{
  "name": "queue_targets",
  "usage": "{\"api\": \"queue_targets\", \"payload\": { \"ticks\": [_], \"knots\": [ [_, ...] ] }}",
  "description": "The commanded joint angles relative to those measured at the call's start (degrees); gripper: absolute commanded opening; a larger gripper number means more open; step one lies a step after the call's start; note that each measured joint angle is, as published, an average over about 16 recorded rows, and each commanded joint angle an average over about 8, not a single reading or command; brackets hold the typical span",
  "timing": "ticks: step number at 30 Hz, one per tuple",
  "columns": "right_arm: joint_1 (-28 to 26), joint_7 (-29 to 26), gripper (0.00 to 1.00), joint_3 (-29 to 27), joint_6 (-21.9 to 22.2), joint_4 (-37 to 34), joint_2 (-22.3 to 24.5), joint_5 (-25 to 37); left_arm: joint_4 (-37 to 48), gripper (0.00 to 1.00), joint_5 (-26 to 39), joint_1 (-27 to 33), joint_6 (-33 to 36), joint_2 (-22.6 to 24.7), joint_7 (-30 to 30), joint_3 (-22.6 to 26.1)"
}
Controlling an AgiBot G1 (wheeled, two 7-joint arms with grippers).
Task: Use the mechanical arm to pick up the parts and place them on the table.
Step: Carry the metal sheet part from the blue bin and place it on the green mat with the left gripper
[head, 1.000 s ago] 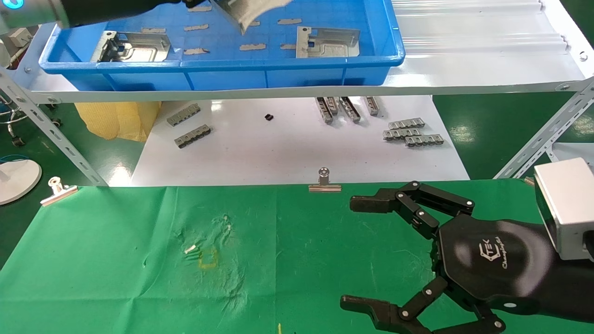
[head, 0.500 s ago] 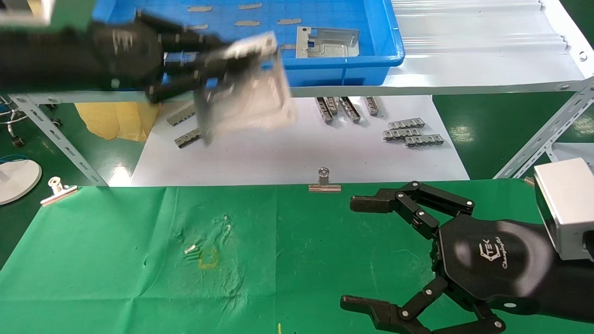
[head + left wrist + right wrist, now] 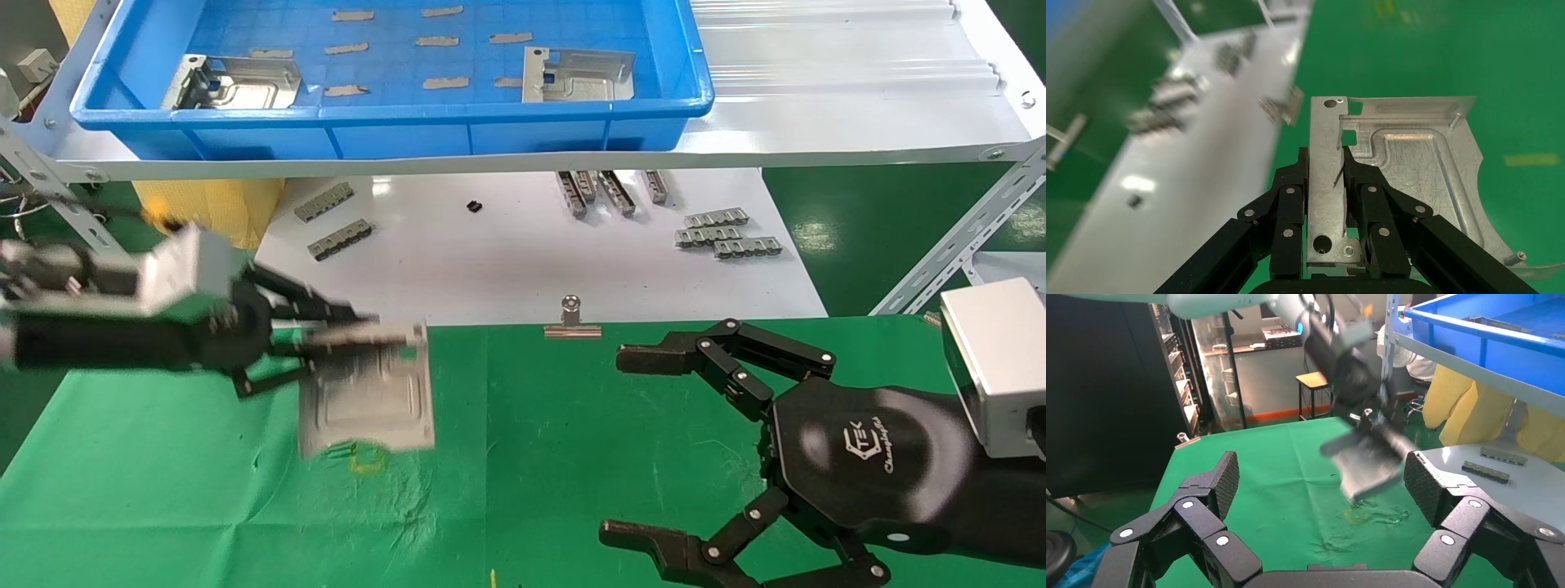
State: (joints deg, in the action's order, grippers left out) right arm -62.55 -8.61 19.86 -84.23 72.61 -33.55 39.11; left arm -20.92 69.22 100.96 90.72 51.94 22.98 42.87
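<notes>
My left gripper (image 3: pixel 331 339) is shut on the edge flange of a silver part (image 3: pixel 368 400), which hangs tilted just above the green table (image 3: pixel 572 457), over a faint yellow mark (image 3: pixel 366 463). In the left wrist view both fingers (image 3: pixel 1291 190) pinch the part's (image 3: pixel 1413 165) flange, with green cloth beneath. Two more parts (image 3: pixel 233 82) (image 3: pixel 576 75) lie in the blue tray. My right gripper (image 3: pixel 617 445) rests open and empty over the table's right side. The right wrist view shows the left arm's part (image 3: pixel 1367 465) beyond my right gripper (image 3: pixel 1322 478).
The blue tray (image 3: pixel 409 135) sits on a white shelf at the back with slanted metal struts (image 3: pixel 948 245). Below it lies a white board (image 3: pixel 507 261) with grey toothed strips (image 3: pixel 723 231). Binder clips (image 3: pixel 571 318) (image 3: pixel 102 333) pin the cloth's far edge.
The left arm swung down from the blue tray with the part, from the top of the view to just above the green cloth. The right arm has not moved.
</notes>
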Motion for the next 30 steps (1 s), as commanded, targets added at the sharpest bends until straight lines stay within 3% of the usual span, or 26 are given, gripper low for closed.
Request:
{"api": "queue_targets", "payload": {
  "ticks": [1,13,14,20,22,30],
  "knots": [
    [0.00,0.00,1.00,0.00,0.00,0.00,0.00,0.00,0.46,0.00,0.84,-1.05,-0.28,0.32,1.16,2.03],
    [0.00,0.01,1.00,0.01,0.00,0.00,0.00,-0.01,9.09,0.03,5.05,-1.37,-3.37,5.16,11.07,5.59],
    [0.00,0.01,1.00,0.01,0.01,0.00,0.00,-0.01,9.86,0.08,5.19,-1.35,-3.88,5.41,11.49,5.65],
    [0.00,0.01,1.00,0.02,0.01,0.00,0.01,-0.01,13.81,0.82,4.90,-1.40,-6.79,6.54,13.45,5.29],
    [0.00,0.01,1.00,0.02,0.01,0.00,0.01,-0.01,14.66,0.99,4.73,-1.47,-7.36,6.82,14.16,5.15],
    [-0.01,0.01,1.00,0.03,0.01,0.00,0.01,-0.02,16.28,1.00,4.66,-1.28,-6.78,7.43,17.12,5.09]
  ]
}}
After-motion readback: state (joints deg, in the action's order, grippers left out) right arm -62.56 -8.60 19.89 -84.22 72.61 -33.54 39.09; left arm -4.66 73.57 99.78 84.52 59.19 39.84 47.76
